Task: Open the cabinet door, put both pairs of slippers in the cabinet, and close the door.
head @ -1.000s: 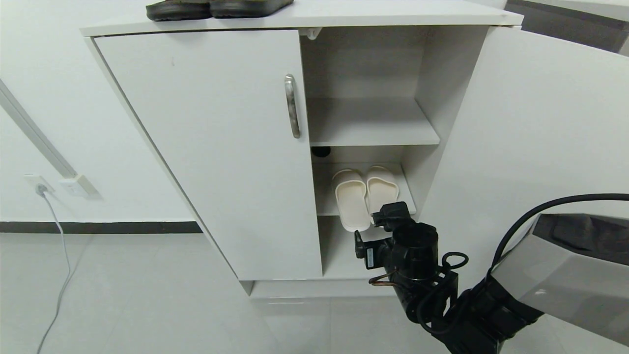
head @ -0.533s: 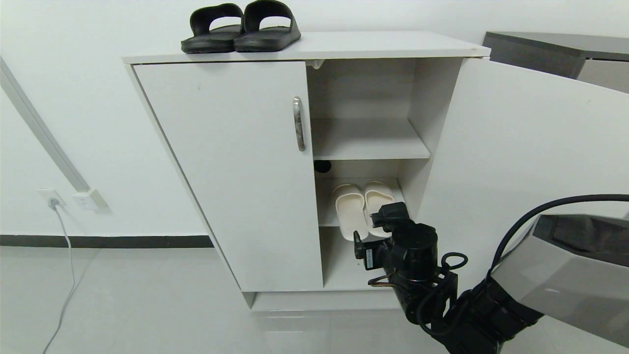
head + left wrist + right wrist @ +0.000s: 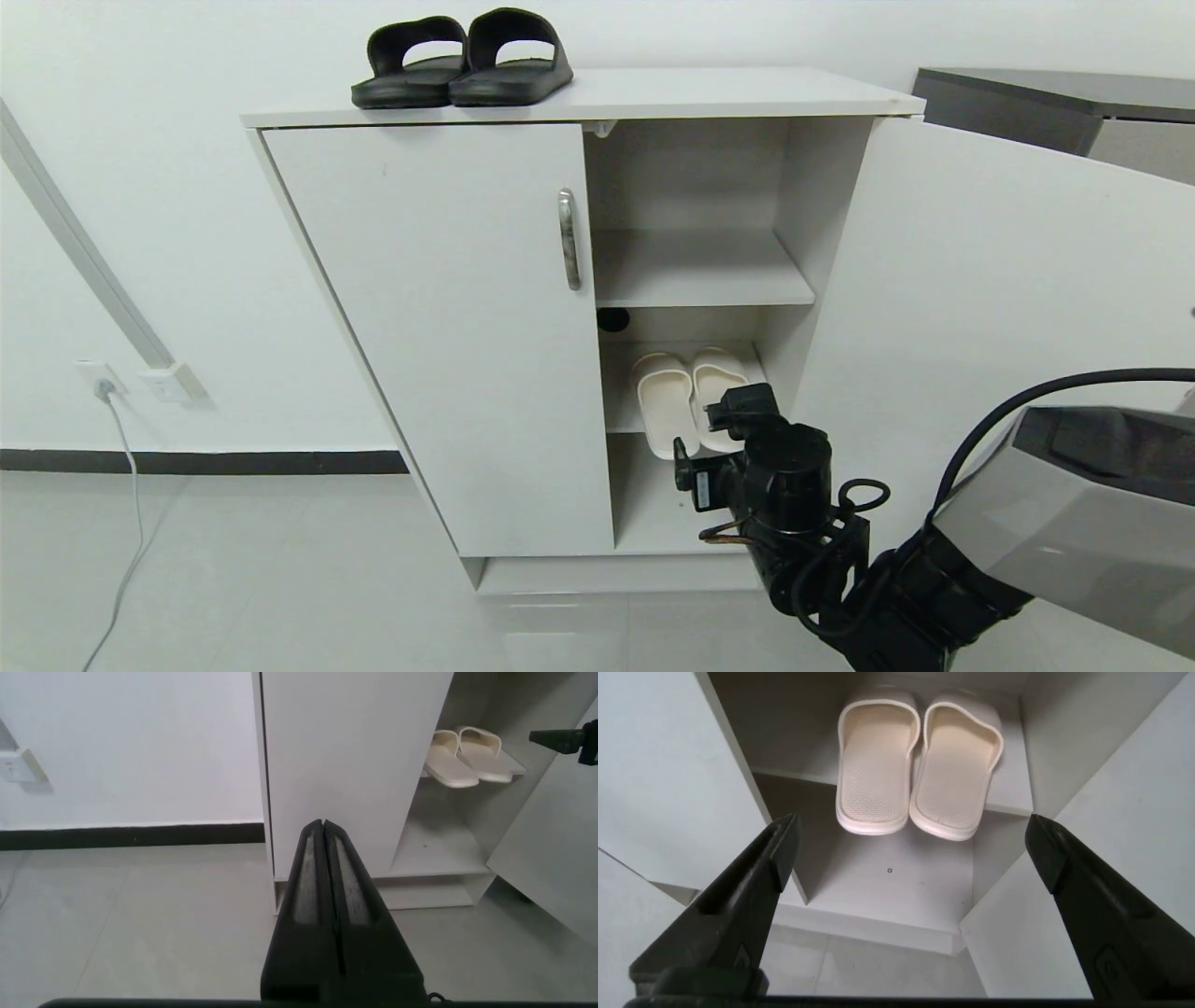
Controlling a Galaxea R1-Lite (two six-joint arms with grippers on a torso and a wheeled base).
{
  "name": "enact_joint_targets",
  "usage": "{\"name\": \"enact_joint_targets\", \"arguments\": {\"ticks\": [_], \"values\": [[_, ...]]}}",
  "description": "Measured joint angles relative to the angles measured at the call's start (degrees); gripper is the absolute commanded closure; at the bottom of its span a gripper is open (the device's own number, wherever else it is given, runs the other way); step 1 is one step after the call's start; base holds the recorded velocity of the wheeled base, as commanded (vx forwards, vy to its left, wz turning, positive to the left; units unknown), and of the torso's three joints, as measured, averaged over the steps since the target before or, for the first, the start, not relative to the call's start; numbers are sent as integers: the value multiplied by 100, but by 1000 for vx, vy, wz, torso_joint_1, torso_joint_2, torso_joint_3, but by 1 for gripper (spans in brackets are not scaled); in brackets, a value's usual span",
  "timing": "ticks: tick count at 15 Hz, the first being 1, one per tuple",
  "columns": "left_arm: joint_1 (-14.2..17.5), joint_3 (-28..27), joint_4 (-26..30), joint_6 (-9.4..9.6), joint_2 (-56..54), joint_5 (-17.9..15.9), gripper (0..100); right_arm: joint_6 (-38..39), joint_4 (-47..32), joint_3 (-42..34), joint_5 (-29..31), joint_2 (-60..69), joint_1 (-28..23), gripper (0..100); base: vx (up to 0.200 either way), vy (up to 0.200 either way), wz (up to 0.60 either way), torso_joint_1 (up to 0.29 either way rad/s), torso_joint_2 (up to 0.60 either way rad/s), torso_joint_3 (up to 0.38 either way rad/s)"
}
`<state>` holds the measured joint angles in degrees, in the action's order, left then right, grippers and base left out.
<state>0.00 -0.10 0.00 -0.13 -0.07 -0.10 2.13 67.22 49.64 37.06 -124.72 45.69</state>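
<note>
The white cabinet [image 3: 439, 327] has its left door shut and its right door [image 3: 980, 299] swung open. A black pair of slippers [image 3: 462, 61] lies on the cabinet's top. A cream pair of slippers [image 3: 689, 397] [image 3: 920, 765] [image 3: 470, 754] rests on the middle shelf, heels over its front edge. My right gripper [image 3: 714, 443] [image 3: 915, 896] hangs open just in front of and below that shelf, holding nothing. Low over the floor, left of the cabinet's opening, my left gripper [image 3: 322, 829] is shut and empty.
The open door stands close on the right of my right arm. A metal handle [image 3: 568, 238] is on the shut door. A wall socket with a cable [image 3: 98, 383] is low on the left. A grey unit [image 3: 1055, 112] stands behind on the right. Bare tiled floor [image 3: 280, 579] lies front left.
The head camera has moved, so the cabinet's top and the black slippers now show in full. The slippers, the doors and my right arm have kept their places.
</note>
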Motion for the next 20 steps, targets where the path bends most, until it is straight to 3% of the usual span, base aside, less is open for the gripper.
{"name": "enact_joint_targets", "arguments": {"ticks": [5, 20], "values": [[0, 2, 0, -2, 0, -1, 100, -2, 0, 0, 11, -2, 0, 0, 0, 0, 0, 0, 0, 0], [0, 0, 0, -2, 0, -1, 100, -4, -5, 0, 11, -13, 12, 0, 0, 200, 0, 4, 3, 3]]}}
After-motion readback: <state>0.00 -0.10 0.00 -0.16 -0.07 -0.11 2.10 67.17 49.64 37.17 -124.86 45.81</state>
